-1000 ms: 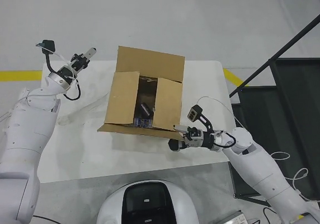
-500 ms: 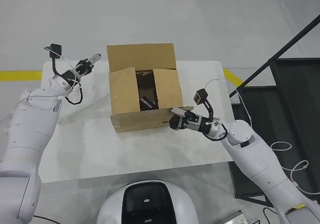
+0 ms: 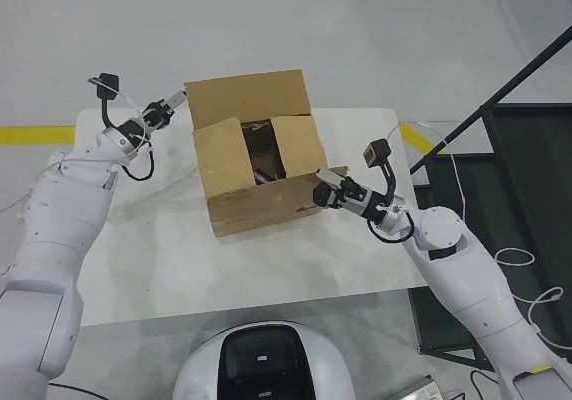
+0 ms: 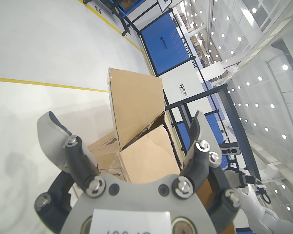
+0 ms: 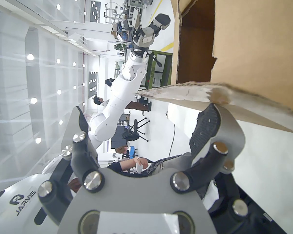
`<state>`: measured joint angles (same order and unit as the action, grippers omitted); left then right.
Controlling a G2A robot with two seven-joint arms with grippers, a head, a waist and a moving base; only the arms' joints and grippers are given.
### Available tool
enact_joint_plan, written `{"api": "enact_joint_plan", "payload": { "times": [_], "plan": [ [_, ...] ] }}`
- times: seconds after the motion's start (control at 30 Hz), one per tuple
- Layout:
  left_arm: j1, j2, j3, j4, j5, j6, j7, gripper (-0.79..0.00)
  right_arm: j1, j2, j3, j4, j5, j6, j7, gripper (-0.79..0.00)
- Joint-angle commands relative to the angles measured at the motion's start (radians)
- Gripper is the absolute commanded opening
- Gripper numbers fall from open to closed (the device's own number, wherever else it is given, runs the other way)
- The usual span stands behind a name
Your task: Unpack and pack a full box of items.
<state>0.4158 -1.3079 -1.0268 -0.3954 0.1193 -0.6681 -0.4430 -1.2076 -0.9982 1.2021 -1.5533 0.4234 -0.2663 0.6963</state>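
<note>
A brown cardboard box (image 3: 221, 160) stands at the far middle of the white table (image 3: 166, 270), its side flaps folded in and dark items (image 3: 264, 178) lying inside. My left gripper (image 3: 171, 103) is open at the box's far left corner. In the left wrist view the box (image 4: 146, 159) rises just beyond the spread left gripper (image 4: 124, 132), with nothing between its fingers. My right gripper (image 3: 324, 190) is open at the box's near right corner. In the right wrist view one fingertip (image 5: 210, 113) of the right gripper (image 5: 144, 120) touches the edge of a flap (image 5: 254, 37).
A clear plastic sheet (image 3: 161, 188) lies on the table left of the box. A black metal stair frame (image 3: 526, 150) stands off the table's right edge. The near half of the table is bare.
The box has slid and turned toward the table's far side, with the right gripper following at its near right corner. The left gripper has moved closer to the box's far left corner.
</note>
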Motion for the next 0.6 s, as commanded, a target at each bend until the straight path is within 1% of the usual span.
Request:
{"api": "enact_joint_plan", "payload": {
  "times": [0.0, 0.2, 0.3, 0.4, 0.5, 0.57],
  "plan": [
    [-0.014, -0.007, 0.012, 0.023, 0.026, 0.002, 0.029, 0.0, 0.009, -0.004, -0.01, -0.008, -0.035, 0.004, -0.037, 0.0],
    [-0.034, -0.03, 0.029, 0.061, 0.036, -0.011, 0.051, 0.0, 0.062, -0.019, -0.053, 0.005, -0.131, 0.033, -0.098, 0.0],
    [-0.036, -0.036, 0.032, 0.073, 0.035, -0.026, 0.047, 0.0, 0.09, -0.029, -0.078, 0.02, -0.143, 0.036, -0.107, 0.0],
    [-0.038, -0.037, 0.033, 0.083, 0.046, -0.039, 0.048, 0.0, 0.101, -0.035, -0.088, 0.024, -0.109, 0.009, -0.072, 0.0],
    [-0.035, -0.035, 0.028, 0.086, 0.045, -0.056, 0.054, 0.0, 0.086, -0.032, -0.063, 0.026, -0.058, -0.014, -0.024, 0.0],
    [-0.033, -0.032, 0.024, 0.088, 0.046, -0.063, 0.051, 0.0, 0.077, -0.029, -0.044, 0.023, -0.055, -0.016, -0.015, 0.0]
  ]
}}
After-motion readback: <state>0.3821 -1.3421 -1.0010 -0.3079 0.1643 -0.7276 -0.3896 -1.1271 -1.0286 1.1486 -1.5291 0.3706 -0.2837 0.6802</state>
